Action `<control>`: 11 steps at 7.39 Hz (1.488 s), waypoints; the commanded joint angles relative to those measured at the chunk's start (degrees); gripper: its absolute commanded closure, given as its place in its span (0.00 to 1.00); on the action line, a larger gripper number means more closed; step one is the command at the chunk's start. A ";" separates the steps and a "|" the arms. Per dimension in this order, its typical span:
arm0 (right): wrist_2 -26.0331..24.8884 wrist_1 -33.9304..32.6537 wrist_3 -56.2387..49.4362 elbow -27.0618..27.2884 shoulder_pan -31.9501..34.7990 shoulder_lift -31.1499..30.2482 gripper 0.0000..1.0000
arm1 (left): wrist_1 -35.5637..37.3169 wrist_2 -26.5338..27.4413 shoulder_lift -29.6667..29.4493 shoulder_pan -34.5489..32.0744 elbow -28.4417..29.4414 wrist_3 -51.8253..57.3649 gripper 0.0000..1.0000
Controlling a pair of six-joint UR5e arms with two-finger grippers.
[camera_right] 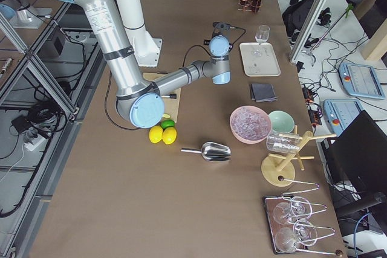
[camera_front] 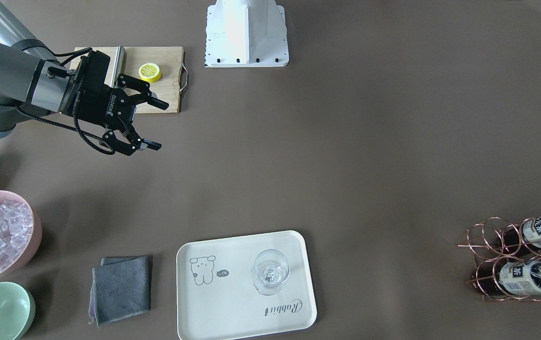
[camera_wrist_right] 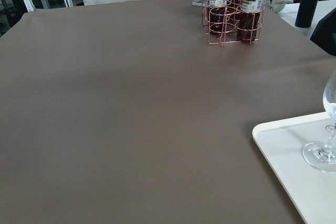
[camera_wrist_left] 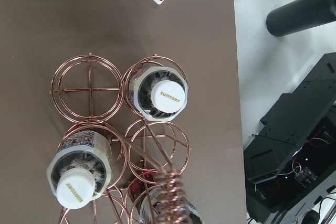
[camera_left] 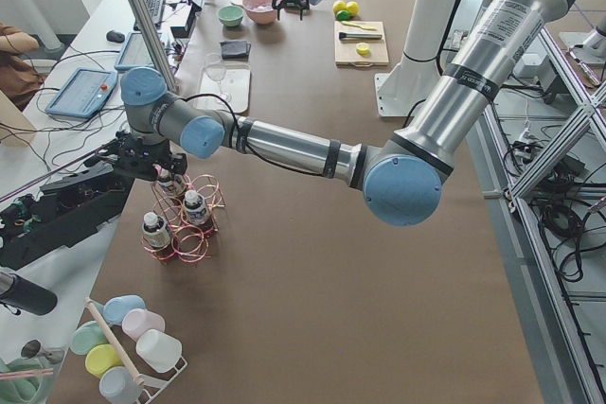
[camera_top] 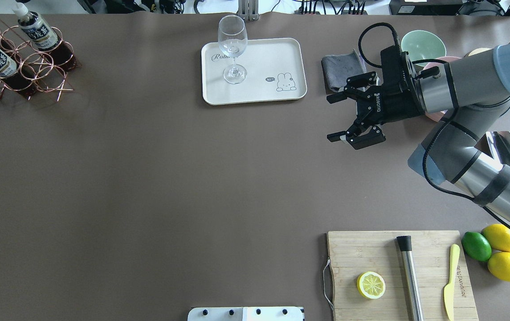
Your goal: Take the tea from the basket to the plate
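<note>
Brown table (camera_top: 148, 187); floor (camera_right: 24, 222) seemingly tiled; white desk (camera_left: 38, 160)

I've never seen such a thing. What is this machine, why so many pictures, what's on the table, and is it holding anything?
It is a robot with two arms, each ending in two fingers. Four fixed cameras watch the table from above and the sides; one more rides on each wrist. The left fingers hang over a copper basket of tea bottles; they are open. The right fingers are open and empty. A cream tray holds a wine glass; a board carries a lemon half.
</note>
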 commanded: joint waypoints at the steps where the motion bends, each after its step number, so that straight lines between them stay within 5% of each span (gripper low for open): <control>1: 0.11 1.05 0.25 -0.23 0.01 -0.39 0.00 | -0.10 0.00 1.43 0.28 -0.93 -0.10 0.28; 3: 0.11 1.05 0.60 -0.05 0.10 -0.56 0.00 | 0.42 -0.18 1.43 0.19 -1.54 -0.36 0.92; 4: 0.11 1.13 0.78 0.21 0.28 -1.17 0.00 | 0.77 -0.35 1.43 0.02 -2.33 -0.62 1.00; 7: 0.11 1.14 0.69 0.39 0.63 -1.62 0.00 | 8.98 -0.35 1.96 -0.51 -11.51 -1.24 1.00; 11: 0.03 1.14 0.69 0.39 0.98 -1.62 0.00 | 31.93 0.61 2.49 5.98 -39.37 -10.98 1.00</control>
